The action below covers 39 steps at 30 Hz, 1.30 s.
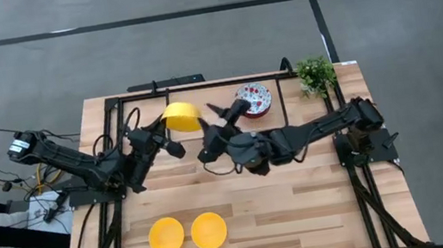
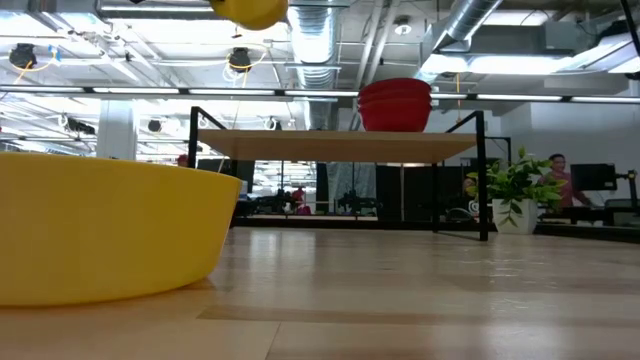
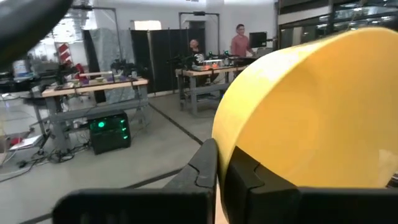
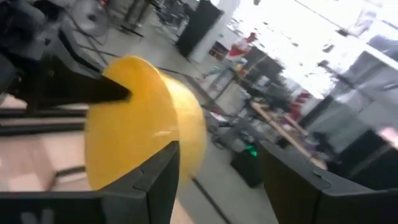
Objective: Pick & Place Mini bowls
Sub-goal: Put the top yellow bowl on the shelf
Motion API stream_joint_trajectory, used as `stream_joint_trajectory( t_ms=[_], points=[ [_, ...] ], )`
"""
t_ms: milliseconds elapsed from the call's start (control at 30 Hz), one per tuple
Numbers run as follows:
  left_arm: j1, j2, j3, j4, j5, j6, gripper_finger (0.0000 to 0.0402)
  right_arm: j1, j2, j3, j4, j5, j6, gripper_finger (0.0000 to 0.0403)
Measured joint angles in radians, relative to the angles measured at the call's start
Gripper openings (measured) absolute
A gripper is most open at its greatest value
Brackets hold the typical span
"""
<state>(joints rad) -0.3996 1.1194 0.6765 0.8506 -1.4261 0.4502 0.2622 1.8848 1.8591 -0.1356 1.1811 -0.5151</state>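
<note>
Yellow bowl (image 1: 181, 116) pinched in left tool (image 1: 170, 131), right tool (image 1: 216, 132) wide beside it, plant (image 1: 315, 74) well apart.

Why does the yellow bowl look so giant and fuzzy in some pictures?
In the low view a yellow bowl sits right by the camera, so it looms huge. In the right wrist view the raised bowl is smeared by motion blur. In the left wrist view it fills about the right half of the frame, soft-edged.

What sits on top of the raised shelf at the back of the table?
A stack of patterned bowls sits on the shelf; in the low view they show as red undersides. How many are stacked cannot be counted. The plant stands beside it.
</note>
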Motion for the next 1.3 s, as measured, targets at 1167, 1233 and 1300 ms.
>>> stream_joint_trajectory(
  t_ms=[1167,1233,1300],
  points=[
    [0.05,0.131,0.187,0.017,-0.114,-0.201,0.0007,0.166,-0.361,-0.225,-1.014,-0.479,1.011,0.0119],
    [0.029,0.144,0.187,0.018,-0.134,-0.235,0.0007,0.178,-0.384,-0.231,-1.002,-0.475,1.012,0.0113],
    [0.003,0.158,0.187,0.018,-0.145,-0.283,0.0007,0.191,-0.394,-0.232,-0.996,-0.474,1.012,0.0109]
  ],
)
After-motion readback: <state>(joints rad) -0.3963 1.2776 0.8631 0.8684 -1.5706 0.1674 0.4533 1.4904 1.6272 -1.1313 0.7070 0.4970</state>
